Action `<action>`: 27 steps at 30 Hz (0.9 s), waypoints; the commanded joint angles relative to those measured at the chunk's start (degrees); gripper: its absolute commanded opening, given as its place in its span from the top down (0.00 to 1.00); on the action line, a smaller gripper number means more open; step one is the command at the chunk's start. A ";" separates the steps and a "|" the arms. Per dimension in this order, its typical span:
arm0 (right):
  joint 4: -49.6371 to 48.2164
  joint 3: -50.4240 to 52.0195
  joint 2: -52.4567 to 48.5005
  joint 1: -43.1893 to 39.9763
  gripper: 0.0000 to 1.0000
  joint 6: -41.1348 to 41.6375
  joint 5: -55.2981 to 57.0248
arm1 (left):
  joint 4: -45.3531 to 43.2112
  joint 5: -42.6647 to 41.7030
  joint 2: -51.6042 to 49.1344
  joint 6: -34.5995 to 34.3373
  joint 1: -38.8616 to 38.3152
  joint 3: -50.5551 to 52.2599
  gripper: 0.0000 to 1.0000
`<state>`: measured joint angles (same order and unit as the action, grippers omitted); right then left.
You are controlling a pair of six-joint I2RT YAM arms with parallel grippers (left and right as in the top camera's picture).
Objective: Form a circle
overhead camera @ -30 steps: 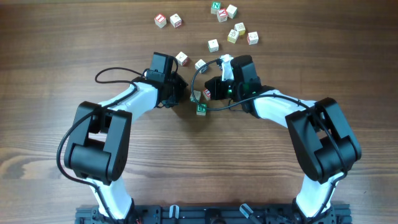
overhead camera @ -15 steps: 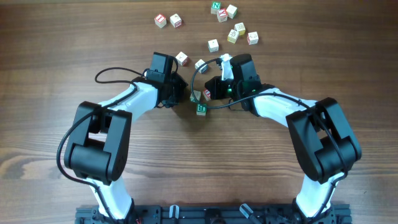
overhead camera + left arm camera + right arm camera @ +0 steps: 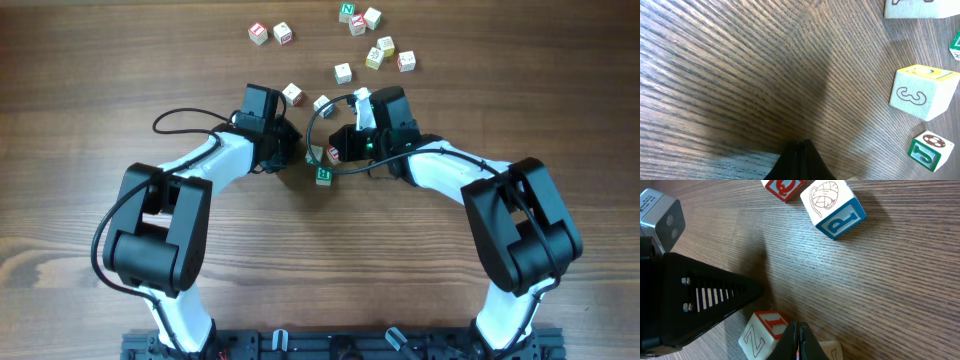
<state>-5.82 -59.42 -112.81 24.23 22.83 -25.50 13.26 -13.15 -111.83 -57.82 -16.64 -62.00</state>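
Alphabet cubes (image 3: 323, 176) scattered loose | left hand (image 3: 801, 150) pressed together, empty | right hand (image 3: 796, 329) pressed together, empty

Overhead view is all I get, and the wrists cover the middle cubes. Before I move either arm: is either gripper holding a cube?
Observer: No. The left gripper is shut on nothing, its tips over the wooden table.
Operator: And the right one?
Observer: The right gripper is shut and empty, its tips right beside a red-lettered cube; I cannot tell if they touch.
Operator: Anything beyond it?
Observer: A blue-lettered cube lies well apart from the tips.
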 commanded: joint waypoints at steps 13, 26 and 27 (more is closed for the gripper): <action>-1.11 -0.17 7.82 0.28 0.95 -0.15 7.32 | 2.71 7.28 -4.22 -0.55 0.74 3.28 0.96; 9.49 0.68 4.13 0.28 0.95 8.66 17.62 | 2.01 7.50 -4.22 -0.50 -0.28 3.28 0.96; 9.33 0.68 3.91 0.28 0.95 8.59 17.07 | 2.01 7.52 -4.22 -0.50 -0.28 3.28 0.96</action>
<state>3.97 -59.13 -106.69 24.23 29.36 -9.19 13.13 -12.38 -111.74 -57.82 -16.97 -62.00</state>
